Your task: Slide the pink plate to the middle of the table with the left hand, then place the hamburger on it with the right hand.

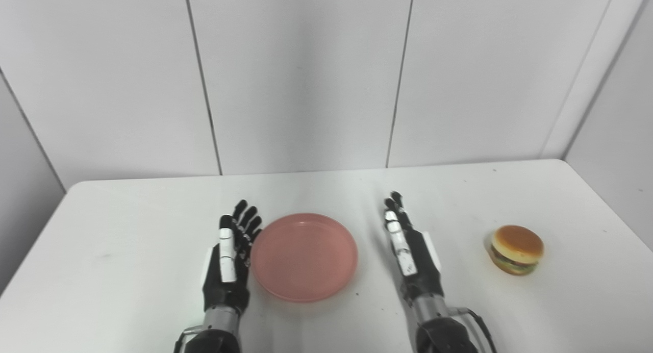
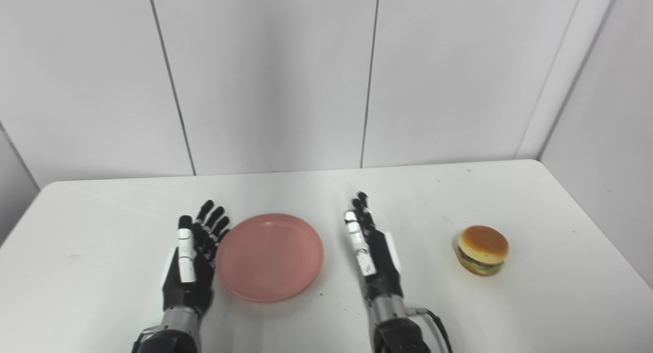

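Left hand (image 1: 228, 261), fingers spread and empty, stands edge-on against the pink plate (image 1: 304, 256) at lower centre, so I can push it. Right hand (image 1: 410, 251) waits open; hamburger (image 1: 516, 250) sits lower right on the surface (image 1: 127, 241).

The plate (image 1: 304, 256) looks like smooth pink plastic with a soft sheen. The hamburger (image 1: 516, 249) has a glossy, moulded bun (plastic by the look of it). The table (image 1: 127, 241) is smooth, matt white, faintly scuffed and speckled. Both the left hand (image 1: 229, 261) and the right hand (image 1: 410, 251) are black plastic with white inlays, with bare metal at the wrists. The wall (image 1: 306, 77) is plain matt white panels.
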Controlling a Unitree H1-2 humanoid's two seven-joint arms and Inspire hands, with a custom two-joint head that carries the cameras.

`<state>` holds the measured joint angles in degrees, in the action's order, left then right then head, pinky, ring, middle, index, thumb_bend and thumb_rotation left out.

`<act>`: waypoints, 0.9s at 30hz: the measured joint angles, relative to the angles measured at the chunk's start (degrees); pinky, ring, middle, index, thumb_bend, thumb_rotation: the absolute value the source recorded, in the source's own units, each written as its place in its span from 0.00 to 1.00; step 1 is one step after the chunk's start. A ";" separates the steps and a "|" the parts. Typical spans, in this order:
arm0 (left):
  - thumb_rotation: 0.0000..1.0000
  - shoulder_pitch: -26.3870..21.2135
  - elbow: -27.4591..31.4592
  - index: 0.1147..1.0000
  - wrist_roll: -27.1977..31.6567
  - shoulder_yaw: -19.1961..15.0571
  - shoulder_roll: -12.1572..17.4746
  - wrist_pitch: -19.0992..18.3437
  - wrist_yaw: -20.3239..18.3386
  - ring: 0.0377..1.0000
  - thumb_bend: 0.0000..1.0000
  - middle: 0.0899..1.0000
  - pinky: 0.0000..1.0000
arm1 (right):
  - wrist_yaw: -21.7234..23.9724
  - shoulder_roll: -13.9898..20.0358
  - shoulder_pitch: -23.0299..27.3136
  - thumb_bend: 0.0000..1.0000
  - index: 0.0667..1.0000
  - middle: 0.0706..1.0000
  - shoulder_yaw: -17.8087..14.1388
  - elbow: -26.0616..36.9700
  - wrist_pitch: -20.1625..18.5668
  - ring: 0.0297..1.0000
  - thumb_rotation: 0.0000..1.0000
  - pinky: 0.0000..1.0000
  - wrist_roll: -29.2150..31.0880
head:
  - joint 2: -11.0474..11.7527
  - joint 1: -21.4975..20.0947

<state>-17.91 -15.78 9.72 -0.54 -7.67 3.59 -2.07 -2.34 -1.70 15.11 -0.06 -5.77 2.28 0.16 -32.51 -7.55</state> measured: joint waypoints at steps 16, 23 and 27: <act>1.00 -0.19 -1.56 0.95 -2.96 1.49 0.51 1.88 0.17 0.95 0.75 0.96 0.95 | -1.00 1.28 1.26 0.62 0.99 0.97 0.32 -1.12 1.22 0.99 0.87 1.00 -2.15 | 1.22 1.49; 1.00 -1.88 -4.91 1.00 -4.43 1.74 -0.06 4.97 1.26 0.99 0.71 1.00 1.00 | -0.82 9.92 3.35 0.65 0.93 0.89 -0.04 -2.77 7.34 0.89 0.81 0.86 -9.47 | 2.19 3.07; 1.00 -3.05 -7.23 1.00 -6.43 2.05 -0.78 7.39 2.81 1.00 0.70 1.00 1.00 | 2.36 18.27 3.64 0.68 0.90 0.87 -0.15 1.98 6.18 0.86 0.70 0.80 -12.95 | 3.07 6.32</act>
<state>-20.96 -23.00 3.29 1.51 -8.45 10.98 0.73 0.02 16.56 18.75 -0.21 -3.79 8.47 -12.79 -29.44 -1.23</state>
